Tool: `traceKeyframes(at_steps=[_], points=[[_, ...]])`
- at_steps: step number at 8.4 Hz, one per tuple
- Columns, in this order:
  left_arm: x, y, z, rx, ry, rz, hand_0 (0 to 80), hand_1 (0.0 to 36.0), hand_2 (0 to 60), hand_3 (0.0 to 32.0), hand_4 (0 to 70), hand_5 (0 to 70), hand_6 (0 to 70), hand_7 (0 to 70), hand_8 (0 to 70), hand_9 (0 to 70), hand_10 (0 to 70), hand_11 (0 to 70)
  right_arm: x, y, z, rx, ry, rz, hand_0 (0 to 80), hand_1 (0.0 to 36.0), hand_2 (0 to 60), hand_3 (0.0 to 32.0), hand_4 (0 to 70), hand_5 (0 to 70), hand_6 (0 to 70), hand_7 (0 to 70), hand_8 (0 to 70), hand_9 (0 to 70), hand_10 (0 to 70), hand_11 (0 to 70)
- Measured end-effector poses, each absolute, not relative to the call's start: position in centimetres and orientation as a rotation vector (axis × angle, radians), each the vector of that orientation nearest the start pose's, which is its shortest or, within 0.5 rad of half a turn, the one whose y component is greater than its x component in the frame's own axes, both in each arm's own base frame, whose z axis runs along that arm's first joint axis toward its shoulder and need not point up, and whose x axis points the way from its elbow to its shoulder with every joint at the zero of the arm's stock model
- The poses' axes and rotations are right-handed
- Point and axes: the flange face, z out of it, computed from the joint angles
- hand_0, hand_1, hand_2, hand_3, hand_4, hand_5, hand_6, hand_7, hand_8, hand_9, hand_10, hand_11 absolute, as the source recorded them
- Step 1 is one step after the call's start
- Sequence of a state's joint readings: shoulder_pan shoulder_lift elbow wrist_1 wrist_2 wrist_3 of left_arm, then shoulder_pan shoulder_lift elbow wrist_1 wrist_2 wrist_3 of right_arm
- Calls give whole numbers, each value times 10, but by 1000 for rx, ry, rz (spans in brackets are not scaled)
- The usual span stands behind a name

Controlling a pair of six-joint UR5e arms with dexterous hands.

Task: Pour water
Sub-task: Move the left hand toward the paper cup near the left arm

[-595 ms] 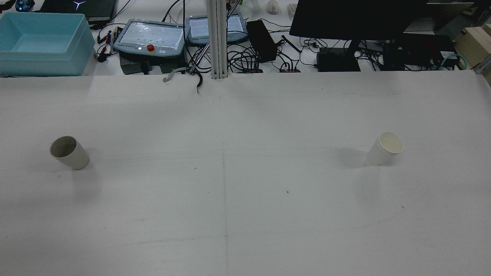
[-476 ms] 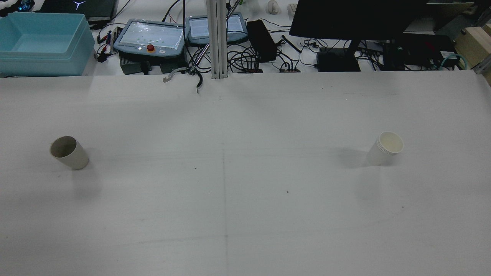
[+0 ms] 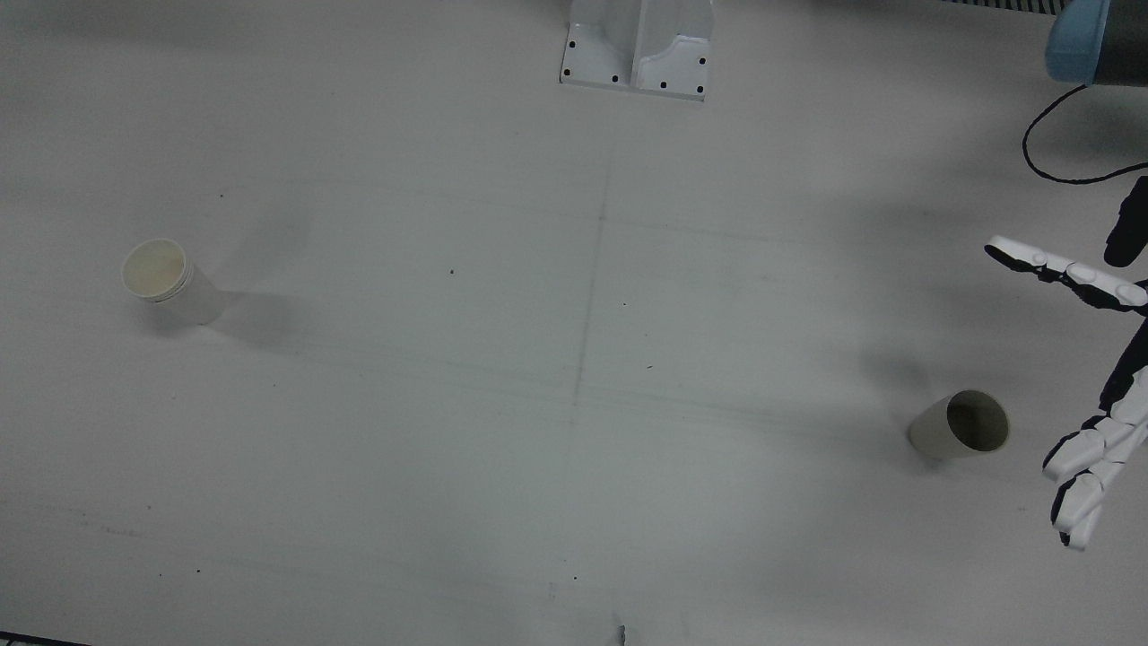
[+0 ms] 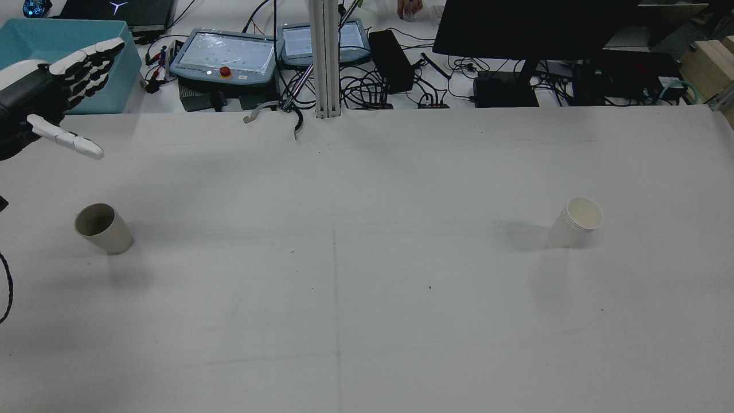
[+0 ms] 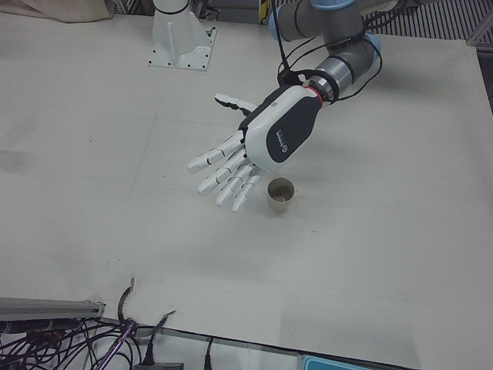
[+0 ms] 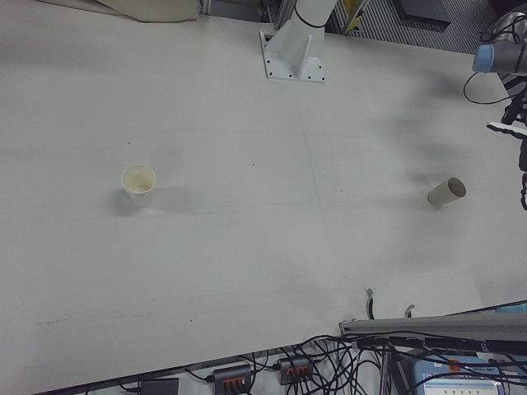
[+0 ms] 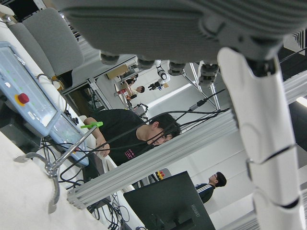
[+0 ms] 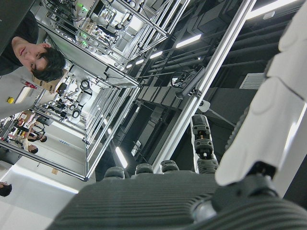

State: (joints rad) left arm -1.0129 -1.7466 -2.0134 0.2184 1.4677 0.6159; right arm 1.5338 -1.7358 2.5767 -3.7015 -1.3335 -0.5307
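Since the earlier rear frames the left robot hand has come into view at the upper left, where before only its fingertips showed at the corner. It hangs above the surface with its fingers spread wide, holding nothing. Just below it in the rear view, the grey-brown cup stands upright at the left middle of the frame, untouched. Far across at the right middle stands the white cup, also upright and alone. The right robot hand shows only in its own camera, open and holding nothing.
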Motion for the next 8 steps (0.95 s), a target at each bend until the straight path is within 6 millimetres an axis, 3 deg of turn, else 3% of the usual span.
traceKeyframes(at_steps=[2, 3, 5, 6, 7, 8], points=[[185, -537, 478, 143, 2217, -1337, 504, 147, 82, 142, 71, 78, 0, 65, 9, 23, 0, 0, 144, -319, 364, -866, 2478, -2012, 483, 100, 0, 42, 138, 118, 17, 68, 0, 0, 0, 0], [184, -530, 517, 157, 2205, -1358, 493, 130, 73, 142, 73, 69, 0, 61, 7, 21, 0, 0, 143, -321, 368, -866, 2473, -2032, 482, 100, 0, 40, 139, 119, 19, 73, 0, 0, 0, 0], [167, -507, 594, 190, 2201, -1398, 495, 134, 76, 142, 75, 72, 0, 60, 7, 20, 0, 0, 141, -324, 373, -875, 2470, -2058, 482, 100, 0, 36, 147, 123, 26, 84, 0, 2, 0, 0], [161, -497, 612, 200, 2210, -1400, 489, 129, 79, 146, 71, 61, 0, 56, 4, 17, 0, 0, 139, -327, 376, -876, 2471, -2072, 483, 100, 0, 36, 148, 122, 27, 86, 0, 3, 0, 0], [165, -491, 621, 210, 2232, -1364, 500, 152, 116, 146, 63, 61, 0, 56, 4, 17, 0, 0, 137, -330, 379, -877, 2471, -2085, 483, 99, 0, 40, 143, 121, 24, 82, 0, 2, 0, 0], [178, -485, 626, 231, 2256, -1311, 498, 150, 114, 150, 61, 57, 0, 55, 3, 16, 0, 0, 135, -332, 380, -877, 2471, -2093, 483, 100, 0, 38, 144, 121, 24, 83, 0, 2, 0, 0]])
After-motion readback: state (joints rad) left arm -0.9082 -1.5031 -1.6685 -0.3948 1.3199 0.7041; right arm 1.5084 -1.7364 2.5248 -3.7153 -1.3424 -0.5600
